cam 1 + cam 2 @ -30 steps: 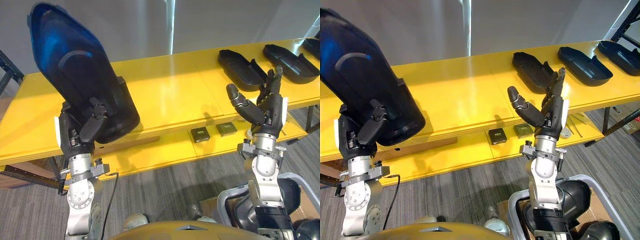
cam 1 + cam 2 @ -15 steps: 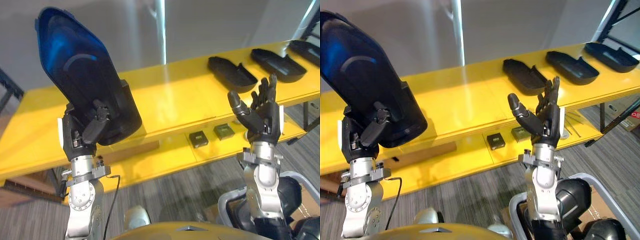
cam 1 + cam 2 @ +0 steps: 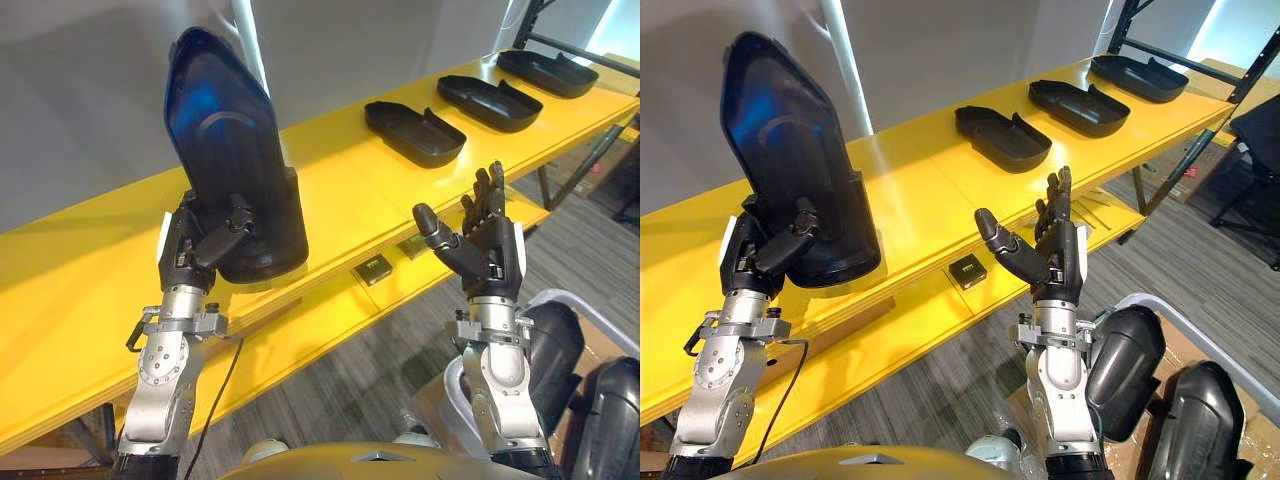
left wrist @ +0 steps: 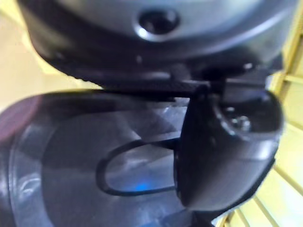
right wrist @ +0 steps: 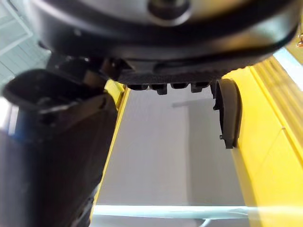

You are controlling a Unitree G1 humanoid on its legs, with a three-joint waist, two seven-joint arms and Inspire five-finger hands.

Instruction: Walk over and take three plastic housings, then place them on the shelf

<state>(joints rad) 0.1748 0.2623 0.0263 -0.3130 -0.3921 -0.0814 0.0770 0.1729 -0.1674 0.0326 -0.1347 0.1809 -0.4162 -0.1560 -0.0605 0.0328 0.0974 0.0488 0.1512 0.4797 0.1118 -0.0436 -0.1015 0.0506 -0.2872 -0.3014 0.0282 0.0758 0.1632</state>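
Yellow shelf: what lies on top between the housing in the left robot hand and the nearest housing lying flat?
Nothing: in the left eye view, the shelf is bare between the held housing and the flat housing.

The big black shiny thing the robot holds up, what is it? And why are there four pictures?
It is a plastic housing, a hard shell for some machine. The robot's left hand has its fingers and thumb curled round the bottom end and holds it upright by the yellow shelf. The right hand is open and holds nothing. Two pictures come from cameras in the robot's head, like two eyes looking down. The other two come from small cameras on its wrists, so everything looks very close. Three more housings lie in a row on the shelf, and a small black box sits on the lower board.
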